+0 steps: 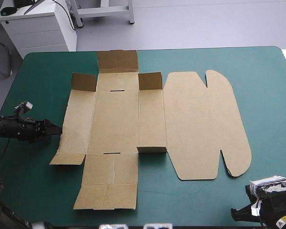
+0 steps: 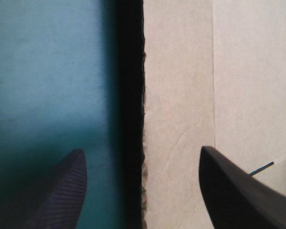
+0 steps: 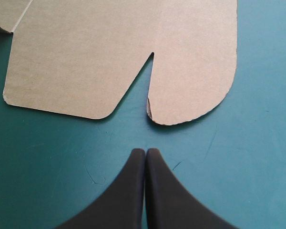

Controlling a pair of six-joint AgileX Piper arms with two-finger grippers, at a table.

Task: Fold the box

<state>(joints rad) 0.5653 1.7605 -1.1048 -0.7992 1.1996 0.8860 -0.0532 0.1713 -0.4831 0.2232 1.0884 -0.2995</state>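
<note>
Plain brown box (image 1: 133,126) on a teal-green cover (image 1: 33,186); black pincer fingers (image 3: 128,191).

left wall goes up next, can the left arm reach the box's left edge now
Probably yes: the left gripper is open, the edge of the box lies between its fingers, nothing blocking.

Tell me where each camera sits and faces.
High view: above and behind, looking down on the spread-out box; left hand at its left edge, right hand near the table's front right corner.
Left wrist: along open fingers straddling that edge.
Right wrist: along shut fingers toward the lid's notch.
Shared: high and right wrist show that notch.
</note>
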